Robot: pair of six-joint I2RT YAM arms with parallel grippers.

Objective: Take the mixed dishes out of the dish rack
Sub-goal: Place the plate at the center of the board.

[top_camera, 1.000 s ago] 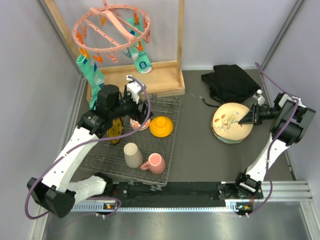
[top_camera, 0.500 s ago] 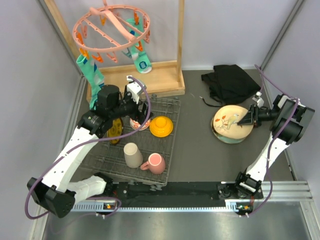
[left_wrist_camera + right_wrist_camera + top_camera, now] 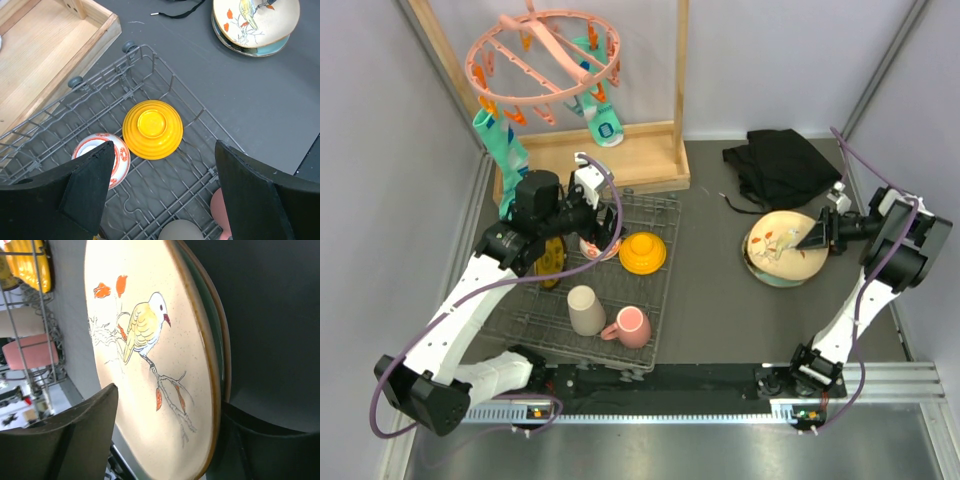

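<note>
The dish rack (image 3: 532,318), near the worktop's (image 3: 710,290) left edge, holds 5 dishes (image 3: 642,253). 2 plates (image 3: 775,279) sit stacked by the right edge. The left gripper (image 3: 162,165) hangs spread above the rack. The right gripper (image 3: 817,236) straddles the bird plate's (image 3: 780,243) rim; it is opening.

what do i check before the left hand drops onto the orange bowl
1. Left hand open: ok, fingers spread wide above the dish rack.
2. Hand centred on the orange bowl: not ok, the bowl sits to the right of the two fingers.
3. Bowl's pose: ok, upside down with its base up, flat on the wires.
4. Room beside the red-white bowl: cannot tell, the rims look very close and one finger hangs over it.
5. Right hand out of the way: ok, far across the table, opening at the bird plate's rim.
6. Plate stack settled: not ok, the bird plate is tilted over the pale green plate.
</note>
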